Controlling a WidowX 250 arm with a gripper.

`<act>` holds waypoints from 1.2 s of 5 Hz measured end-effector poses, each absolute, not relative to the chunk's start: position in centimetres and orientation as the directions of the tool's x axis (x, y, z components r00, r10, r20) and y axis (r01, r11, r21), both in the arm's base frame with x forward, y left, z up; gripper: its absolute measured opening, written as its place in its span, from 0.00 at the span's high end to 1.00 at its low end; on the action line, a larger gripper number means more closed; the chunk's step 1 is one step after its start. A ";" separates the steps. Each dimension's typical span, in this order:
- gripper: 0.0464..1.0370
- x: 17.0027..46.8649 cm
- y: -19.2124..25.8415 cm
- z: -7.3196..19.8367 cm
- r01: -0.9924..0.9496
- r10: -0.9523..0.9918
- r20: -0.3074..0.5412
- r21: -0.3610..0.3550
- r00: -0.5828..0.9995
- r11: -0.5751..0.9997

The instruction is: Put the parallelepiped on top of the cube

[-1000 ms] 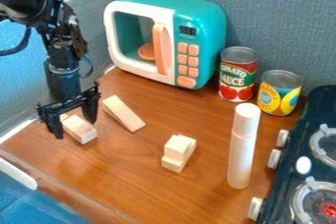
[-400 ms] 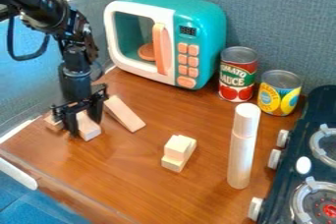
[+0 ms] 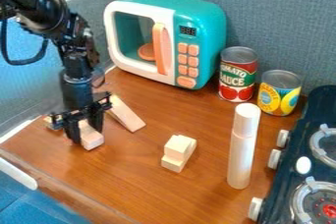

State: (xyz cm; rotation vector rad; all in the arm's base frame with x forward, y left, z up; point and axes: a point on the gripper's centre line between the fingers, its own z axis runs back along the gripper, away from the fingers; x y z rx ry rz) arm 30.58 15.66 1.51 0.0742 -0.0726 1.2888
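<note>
The black two-finger gripper point(image 3: 85, 132) was low over the brown wooden surface point(image 3: 141, 169), at the view's left, its fingers clamped on the sides of a pale wooden rect. block point(image 3: 91, 139). A sloping pale wooden plank point(image 3: 126, 115) lay just beside, toward the teal-&-white toy microwave point(image 3: 197, 16). Nearer the surface's ctr, w/ a gap btwn, a small pale wooden cube point(image 3: 177, 145) sat on a low wooden pc point(image 3: 174, 163)

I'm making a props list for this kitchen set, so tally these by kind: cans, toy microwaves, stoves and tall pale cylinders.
Cans: 2 (the red-labelled can and the yellow-labelled can)
Toy microwaves: 1 (teal and white)
Stoves: 1 (dark, partly in view)
Tall pale cylinders: 1 (upright)
Total: 5
</note>
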 end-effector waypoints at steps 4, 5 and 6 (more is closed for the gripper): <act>0.50 33.0 4.2 7.7 -0.418 0.414 0.058 0.098 0.908 0.903; 0.50 35.6 1.7 7.1 -0.200 0.197 0.054 0.070 0.979 0.977; 0.50 36.1 1.2 6.8 -0.190 0.186 0.061 0.061 0.981 0.980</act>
